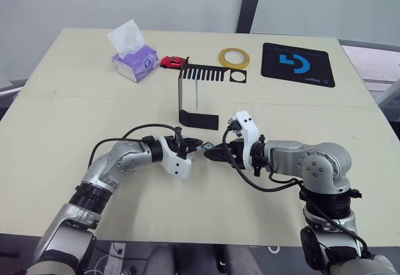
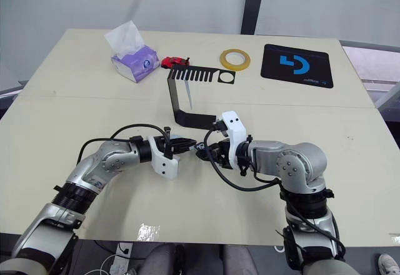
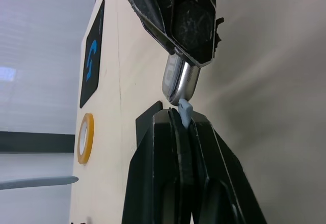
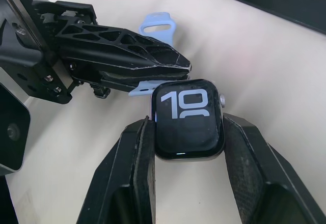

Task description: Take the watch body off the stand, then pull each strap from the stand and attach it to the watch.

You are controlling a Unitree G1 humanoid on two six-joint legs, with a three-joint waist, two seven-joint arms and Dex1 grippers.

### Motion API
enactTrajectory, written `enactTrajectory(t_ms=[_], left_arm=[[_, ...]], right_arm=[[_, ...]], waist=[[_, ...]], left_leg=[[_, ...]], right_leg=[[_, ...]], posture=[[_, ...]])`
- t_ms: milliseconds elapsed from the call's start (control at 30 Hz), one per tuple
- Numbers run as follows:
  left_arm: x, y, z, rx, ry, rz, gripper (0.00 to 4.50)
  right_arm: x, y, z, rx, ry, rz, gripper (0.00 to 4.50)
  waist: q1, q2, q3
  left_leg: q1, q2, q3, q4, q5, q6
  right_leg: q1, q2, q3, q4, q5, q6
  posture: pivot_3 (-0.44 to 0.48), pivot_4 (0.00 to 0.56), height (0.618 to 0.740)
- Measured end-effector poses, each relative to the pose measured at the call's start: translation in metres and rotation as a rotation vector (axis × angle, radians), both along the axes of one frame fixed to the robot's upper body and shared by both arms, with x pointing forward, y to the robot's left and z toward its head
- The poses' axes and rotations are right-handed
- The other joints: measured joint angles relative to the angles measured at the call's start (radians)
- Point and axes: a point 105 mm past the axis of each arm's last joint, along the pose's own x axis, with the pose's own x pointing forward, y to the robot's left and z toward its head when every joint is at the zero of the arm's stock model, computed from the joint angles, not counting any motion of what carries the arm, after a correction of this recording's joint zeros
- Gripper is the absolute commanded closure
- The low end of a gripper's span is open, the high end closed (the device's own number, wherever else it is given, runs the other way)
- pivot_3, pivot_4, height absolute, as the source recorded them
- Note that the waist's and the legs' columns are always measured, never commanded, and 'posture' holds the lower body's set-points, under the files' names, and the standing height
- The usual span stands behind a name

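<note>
Pale beige tabletop (image 1: 75,125) before a grey wall, right tool (image 4: 186,132) clamping the watch body (image 4: 187,118), left tool (image 1: 199,145) pinching a blue strap (image 4: 157,24) against it, black stand (image 1: 195,94), tissue box (image 1: 134,61), yellow tape ring (image 1: 234,57), black mat (image 1: 298,64) beyond.

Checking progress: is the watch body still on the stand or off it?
Off. The right end effector grips the watch body above the table, in front of the stand.
</note>
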Motion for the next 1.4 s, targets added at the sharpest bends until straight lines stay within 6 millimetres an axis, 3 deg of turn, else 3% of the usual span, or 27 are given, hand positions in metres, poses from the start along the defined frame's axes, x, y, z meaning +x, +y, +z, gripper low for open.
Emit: enactTrajectory(t_ms=[1400], left_arm=[[0.009, 0.005, 0.009, -0.027, -0.005, 0.032, 4.50]], right_arm=[[0.002, 0.012, 0.006, 0.058, 0.047, -0.053, 2.98]], waist=[[-0.001, 0.000, 0.000]], left_leg=[[-0.001, -0.001, 0.000, 0.001, 0.000, 0.000]], right_leg=[[-0.003, 0.000, 0.000, 0.005, 0.000, 0.000]], posture=[[0.000, 0.150, 0.738]])
